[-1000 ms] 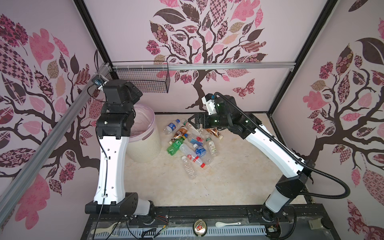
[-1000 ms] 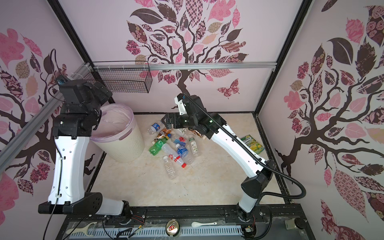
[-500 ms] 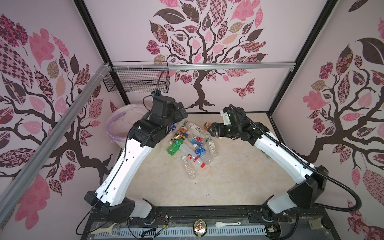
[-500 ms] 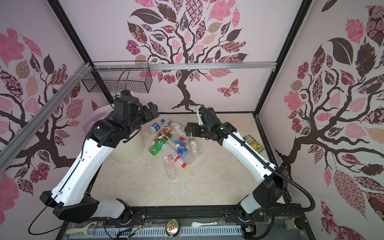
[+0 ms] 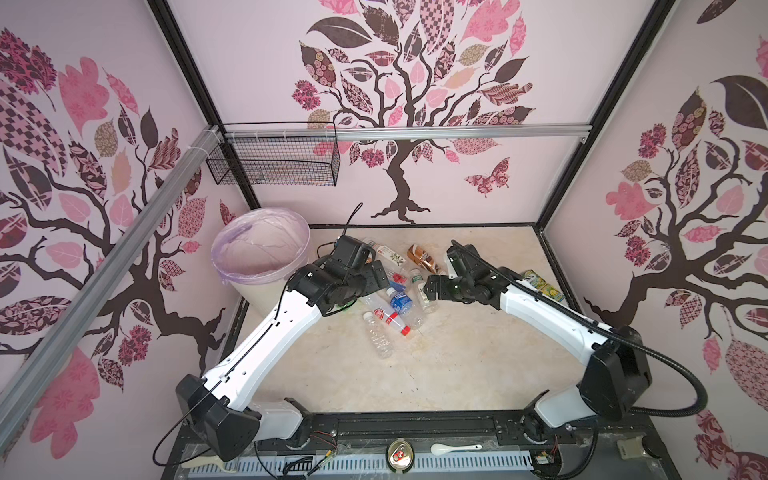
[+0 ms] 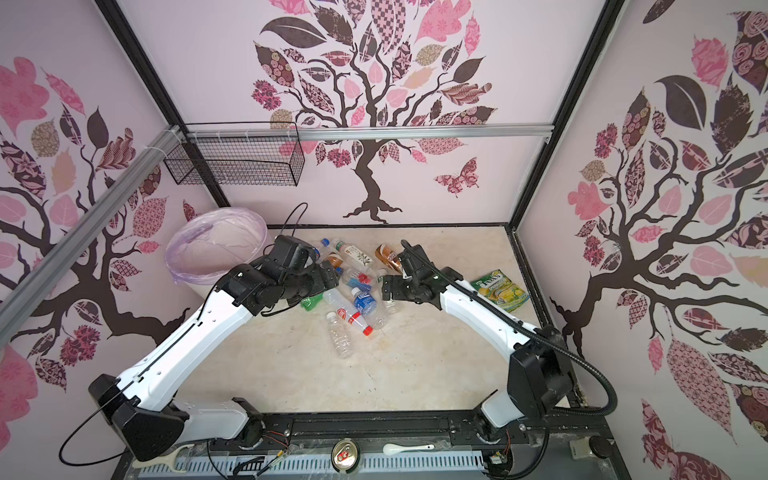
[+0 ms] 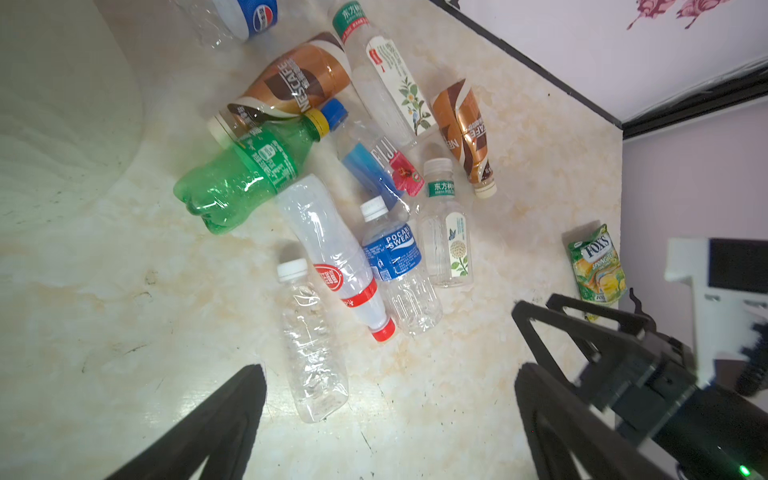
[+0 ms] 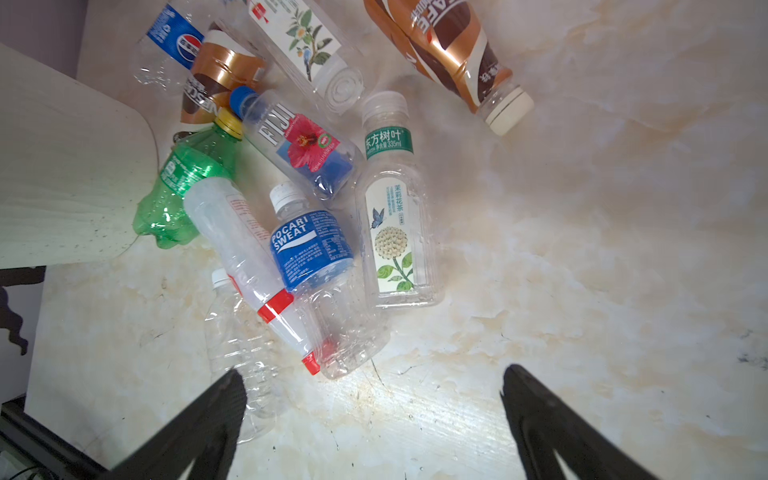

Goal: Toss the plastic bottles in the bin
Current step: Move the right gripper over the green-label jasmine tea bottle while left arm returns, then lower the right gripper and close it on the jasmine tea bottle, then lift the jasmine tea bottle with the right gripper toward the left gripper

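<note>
Left gripper and right gripper hovering wide open, empty, on either side of plastic bottles lying heaped on table; bin standing near heap, by back-left corner; left arm partly hiding green bottle in both top views; bare table stretching open toward front; snack packet lying near right wall

You can read POCARI SWEAT on the blue-label bottle. Just beside it: FIJI on the flower-label bottle, 335ml on the green-collar bottle. Near it, NESCAFE on a brown bottle; well apart, FOX'S on the packet.
</note>
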{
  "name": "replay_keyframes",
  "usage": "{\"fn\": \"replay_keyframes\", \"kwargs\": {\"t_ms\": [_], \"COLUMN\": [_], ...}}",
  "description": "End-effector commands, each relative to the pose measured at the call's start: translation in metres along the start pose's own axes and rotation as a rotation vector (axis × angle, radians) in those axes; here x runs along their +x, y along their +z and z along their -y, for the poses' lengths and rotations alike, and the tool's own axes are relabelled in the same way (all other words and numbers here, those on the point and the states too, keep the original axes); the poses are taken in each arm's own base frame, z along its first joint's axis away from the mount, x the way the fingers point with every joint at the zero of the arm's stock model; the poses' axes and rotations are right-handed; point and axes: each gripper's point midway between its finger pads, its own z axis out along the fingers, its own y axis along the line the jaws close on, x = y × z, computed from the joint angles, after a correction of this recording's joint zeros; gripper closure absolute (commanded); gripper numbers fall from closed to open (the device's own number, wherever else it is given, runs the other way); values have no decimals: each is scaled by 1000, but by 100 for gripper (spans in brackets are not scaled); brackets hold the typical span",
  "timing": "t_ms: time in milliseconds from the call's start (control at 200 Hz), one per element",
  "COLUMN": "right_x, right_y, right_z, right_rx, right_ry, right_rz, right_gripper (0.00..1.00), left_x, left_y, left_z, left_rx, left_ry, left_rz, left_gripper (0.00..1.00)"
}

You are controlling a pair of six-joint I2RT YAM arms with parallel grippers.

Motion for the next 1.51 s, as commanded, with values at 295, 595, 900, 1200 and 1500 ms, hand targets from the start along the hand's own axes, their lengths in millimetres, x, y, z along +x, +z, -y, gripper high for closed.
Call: {"fn": "replay_keyframes", "kwargs": {"t_ms": [295,595,900,1200,1500], "right_x": [10,22,24,2,-36], "right_y": [80,112,122,91,42], "right_z": [12,25,36,19,-10], "right_rx": [102,166,211,154,56], "right_ry": [-37,-63,-98,-84,-52], "right_rz": [-158,-227,-234,-170,-31], "right_gripper": [12,23,34,42,45], "left_x": [36,24,23,-3,-74], "left_y": [24,20,28,35,25], "left_z": [15,11,21,31,41], "left_rx": [45,-5,6,50,159], "left_ry": [4,54,56,-74,-185], "left_rz": [-221,-181,-215,-211,-122], "left_gripper": [2,2,2,2,2]}}
